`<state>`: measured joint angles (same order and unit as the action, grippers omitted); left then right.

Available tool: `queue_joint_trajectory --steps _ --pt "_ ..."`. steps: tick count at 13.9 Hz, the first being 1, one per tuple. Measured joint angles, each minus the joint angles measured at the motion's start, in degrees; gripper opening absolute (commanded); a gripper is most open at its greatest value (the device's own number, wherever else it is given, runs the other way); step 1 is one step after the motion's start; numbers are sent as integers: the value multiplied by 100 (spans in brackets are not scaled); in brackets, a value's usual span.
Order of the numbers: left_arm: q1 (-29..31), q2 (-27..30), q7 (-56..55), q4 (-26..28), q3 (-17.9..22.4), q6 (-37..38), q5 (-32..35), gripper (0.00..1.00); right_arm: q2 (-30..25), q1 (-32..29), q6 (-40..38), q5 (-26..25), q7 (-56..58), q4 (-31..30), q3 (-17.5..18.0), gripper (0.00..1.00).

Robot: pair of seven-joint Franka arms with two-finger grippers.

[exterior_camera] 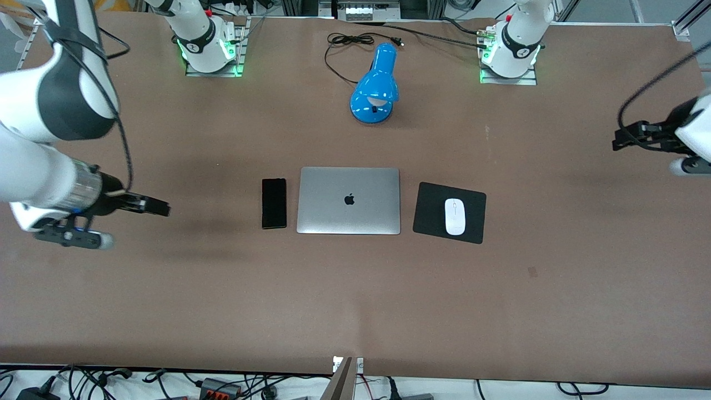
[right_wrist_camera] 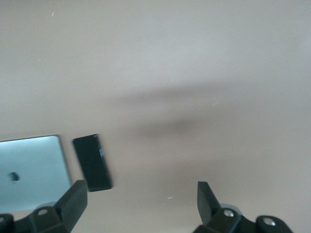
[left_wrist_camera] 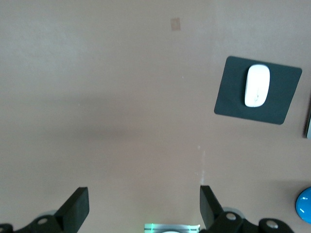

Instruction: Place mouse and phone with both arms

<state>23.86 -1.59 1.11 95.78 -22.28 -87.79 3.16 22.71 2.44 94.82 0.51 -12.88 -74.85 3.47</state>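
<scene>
Phone (exterior_camera: 274,203) beside laptop (exterior_camera: 349,200), mouse (exterior_camera: 455,216) on mat (exterior_camera: 427,214), and I see left gripper (left_wrist_camera: 143,206) and right gripper (right_wrist_camera: 141,201) spread, empty over bare brown table (exterior_camera: 355,300) ends.

A: We see even, bright overhead light on the brown tabletop (exterior_camera: 355,300), with soft smeared shadows.

B: We agree; the right wrist view is blurred, and the slim black rectangular phone (right_wrist_camera: 92,162) looks soft-edged.
</scene>
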Motion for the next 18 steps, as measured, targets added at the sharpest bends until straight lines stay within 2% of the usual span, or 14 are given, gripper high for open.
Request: queue_joint_trajectory --steps 2,3,8,13,15,18 --pt "-29 312 -118 528 -46 -190 -22 100 -253 -89 -9 -171 349 9 -27 100" --pt "-32 368 -137 619 -73 -245 -22 100 -377 -119 -13 -184 514 13 -84 100" --pt "-37 459 -142 464 -282 -313 -70 100 -710 -518 -45 -183 1397 11 -238 100" --pt "-35 482 -142 291 -300 -298 -91 100 -816 -514 37 -193 1619 -89 -250 100" --pt "-29 478 -142 291 -300 -291 -93 100 -1024 -521 313 -196 1660 -471 -261 100" --pt "-6 475 -142 291 -300 -285 -94 100 -1626 -530 676 -198 1660 -1420 -283 100"
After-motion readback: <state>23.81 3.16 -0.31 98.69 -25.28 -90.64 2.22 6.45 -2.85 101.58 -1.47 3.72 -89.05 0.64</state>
